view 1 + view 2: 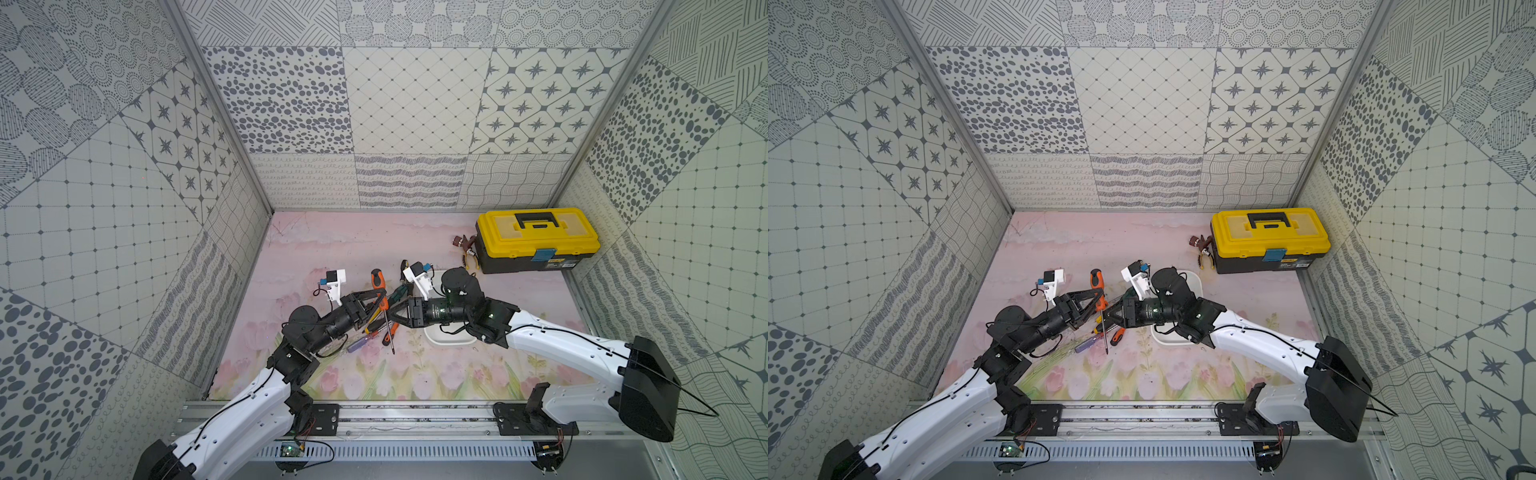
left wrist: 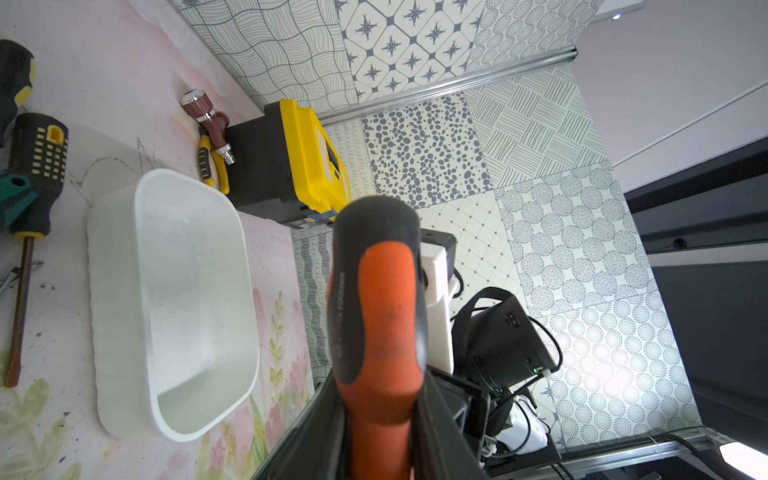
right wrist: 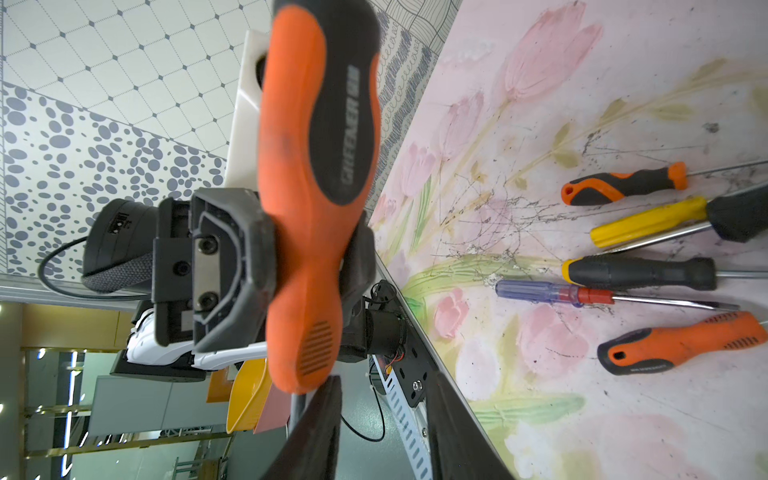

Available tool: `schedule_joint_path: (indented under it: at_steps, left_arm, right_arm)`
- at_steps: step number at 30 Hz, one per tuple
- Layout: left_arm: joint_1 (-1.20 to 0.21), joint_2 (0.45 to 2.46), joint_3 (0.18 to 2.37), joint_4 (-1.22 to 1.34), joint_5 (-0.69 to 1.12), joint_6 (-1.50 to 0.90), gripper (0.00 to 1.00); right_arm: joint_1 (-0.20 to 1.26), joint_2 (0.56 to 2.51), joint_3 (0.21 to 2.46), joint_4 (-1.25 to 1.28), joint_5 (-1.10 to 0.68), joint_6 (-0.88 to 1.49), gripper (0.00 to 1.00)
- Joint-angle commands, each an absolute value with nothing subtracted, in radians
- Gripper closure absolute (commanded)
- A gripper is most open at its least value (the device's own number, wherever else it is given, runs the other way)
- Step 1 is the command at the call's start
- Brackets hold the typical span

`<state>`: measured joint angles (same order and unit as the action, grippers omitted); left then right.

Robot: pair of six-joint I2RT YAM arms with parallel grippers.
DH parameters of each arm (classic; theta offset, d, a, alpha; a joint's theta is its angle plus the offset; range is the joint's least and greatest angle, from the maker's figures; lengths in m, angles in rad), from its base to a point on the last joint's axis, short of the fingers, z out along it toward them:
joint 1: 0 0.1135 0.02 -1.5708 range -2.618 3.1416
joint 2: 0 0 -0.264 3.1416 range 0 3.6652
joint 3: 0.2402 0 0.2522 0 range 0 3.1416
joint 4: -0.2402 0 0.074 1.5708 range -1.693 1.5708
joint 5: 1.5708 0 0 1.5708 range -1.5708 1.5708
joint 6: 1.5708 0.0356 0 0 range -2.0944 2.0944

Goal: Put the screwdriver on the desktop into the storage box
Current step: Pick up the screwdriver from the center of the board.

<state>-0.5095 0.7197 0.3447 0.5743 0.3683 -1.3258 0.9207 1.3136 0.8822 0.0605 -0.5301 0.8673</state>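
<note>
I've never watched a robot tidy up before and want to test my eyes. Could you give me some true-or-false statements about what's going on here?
1. The left fingers grip an orange screwdriver. True.
2. The white box already holds a screwdriver. False: it is empty.
3. The yellow toolbox stands open. False: its lid is shut.
4. Several other screwdrivers lie on the desktop. True.

By the right wrist view the screwdriver (image 3: 316, 166) count is six, with three other handles (image 2: 39, 166) in the left wrist view. There is one box (image 2: 112, 311), one toolbox (image 2: 307, 158), one pliers (image 2: 206, 166) and one valve (image 2: 203, 112).
</note>
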Motion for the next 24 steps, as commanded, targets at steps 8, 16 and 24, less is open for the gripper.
schedule_joint_path:
  at_steps: [8,16,24]
  left_arm:
    - [-0.515,0.682,0.324,0.696,0.315,-1.301,1.0]
    - [-0.519,0.687,0.323,0.71,0.307,-1.297,1.0]
    - [-0.522,0.693,0.321,0.699,0.304,-1.286,1.0]
  right_arm:
    - [0.928,1.215,0.793,0.122,-0.471,0.872,0.53]
    - [0.956,1.221,0.758,0.305,-0.589,0.913,0.48]
    - [0.993,1.261,0.797,0.282,-0.581,0.886,0.65]
